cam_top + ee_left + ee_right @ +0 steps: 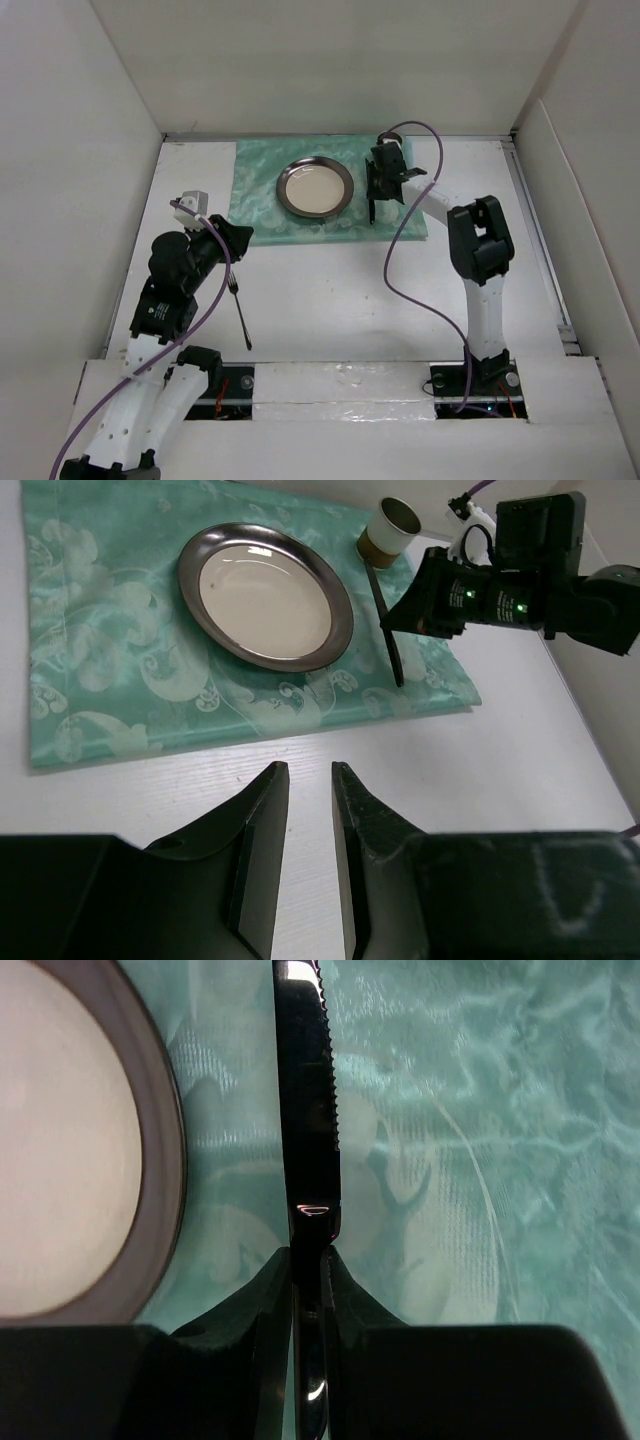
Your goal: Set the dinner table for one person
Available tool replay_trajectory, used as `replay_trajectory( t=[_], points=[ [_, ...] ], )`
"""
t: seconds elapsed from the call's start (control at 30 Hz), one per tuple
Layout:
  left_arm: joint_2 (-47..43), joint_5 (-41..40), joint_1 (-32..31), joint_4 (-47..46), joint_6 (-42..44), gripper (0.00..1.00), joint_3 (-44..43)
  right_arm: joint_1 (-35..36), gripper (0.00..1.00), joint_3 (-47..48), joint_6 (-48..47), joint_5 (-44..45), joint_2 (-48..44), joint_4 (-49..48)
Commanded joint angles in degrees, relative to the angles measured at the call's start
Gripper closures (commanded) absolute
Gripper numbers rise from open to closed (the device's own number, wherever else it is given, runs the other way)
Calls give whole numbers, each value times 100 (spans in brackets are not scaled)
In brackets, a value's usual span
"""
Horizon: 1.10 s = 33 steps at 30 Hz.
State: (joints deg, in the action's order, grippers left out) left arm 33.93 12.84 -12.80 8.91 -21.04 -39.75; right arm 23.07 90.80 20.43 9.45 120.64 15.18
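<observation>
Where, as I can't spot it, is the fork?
Top view: the fork lies on the dinner table, left side, just short of the left gripper.

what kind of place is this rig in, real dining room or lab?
Looks like a lab test cell, not a home: plain white dinner table boxed in by white panels, two arms bolted at its near edge, one staged setting of plate on green cloth.
</observation>
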Motion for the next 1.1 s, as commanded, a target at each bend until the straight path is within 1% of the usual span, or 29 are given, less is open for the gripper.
replay_trajectory(
  t=[0.0, 0.3, 0.33, 0.37, 0.4, 0.47, 0.53, 0.57, 0.6, 0.7, 0.73, 0.77, 0.8, 0.83, 0.87, 0.9, 0.93, 0.97, 1.0, 1.03, 1.07],
  points=[
    [-27, -45, -39, -161, 65, 79, -68, -135, 100, 701, 76, -102, 187, -24],
    [8, -71, -39, -188, 65, 79, -51, -321, 100, 1167, 137, -303, 829, 29],
    [8, -89, -39, -196, 56, 79, -51, -321, 99, 1185, 137, -295, 873, 29],
    [25, -106, -39, -196, 56, 79, -51, -321, 95, 1168, 128, -295, 882, 12],
    [26, -159, -39, -196, 56, 79, -51, -321, 85, 1150, 137, -304, 865, -15],
    [26, -142, -39, -187, 56, 78, -42, -321, 75, 1071, 163, -304, 760, -111],
    [69, -185, 14, -205, 38, 70, -33, -321, 63, 862, 164, -312, 498, -120],
    [70, -203, 14, -205, 38, 70, -33, -321, 63, 860, 164, -312, 356, -121],
    [96, -203, 14, -196, 38, 68, -33, -321, 58, 764, 164, -347, 190, -208],
    [184, -220, 14, -170, 12, 67, -33, -207, 51, 316, 102, -462, -592, -480],
    [219, -282, 66, -187, 3, 68, -24, -206, 50, 167, 85, -471, -820, -568],
    [245, -430, 67, -161, -6, 69, -24, -119, 48, -200, 32, -497, -1058, -630],
    [289, -510, 67, -74, -14, 69, -33, -5, 47, -421, 14, -497, -1530, -735],
    [376, -563, 67, -38, -23, 70, -42, 74, 46, -649, -12, -506, -1770, -971],
    [412, -677, 67, -3, -49, 70, -42, 153, 46, -913, -30, -515, -2033, -1112],
    [447, -730, 67, 14, -84, 71, -33, 250, 61, -1559, -30, -584, -2584, -1314],
    [535, -800, 67, 32, -154, 72, -33, 520, 71, -1914, -30, -681, -2859, -1881],
    [570, -914, 67, 32, -172, 72, -42, 706, 79, -2248, 40, -760, -3088, -2139],
    [605, -976, 67, 58, -199, 73, -51, 934, 97, -2782, 84, -848, -3282, -2368],
    [667, -1072, 67, 76, -234, 73, -112, 1519, 100, -2961, 111, -857, -3484, -2640],
    [685, -1221, 67, 67, -347, 73, -138, 1864, 100, -3076, 137, -727, -3494, -2713]
  ],
)
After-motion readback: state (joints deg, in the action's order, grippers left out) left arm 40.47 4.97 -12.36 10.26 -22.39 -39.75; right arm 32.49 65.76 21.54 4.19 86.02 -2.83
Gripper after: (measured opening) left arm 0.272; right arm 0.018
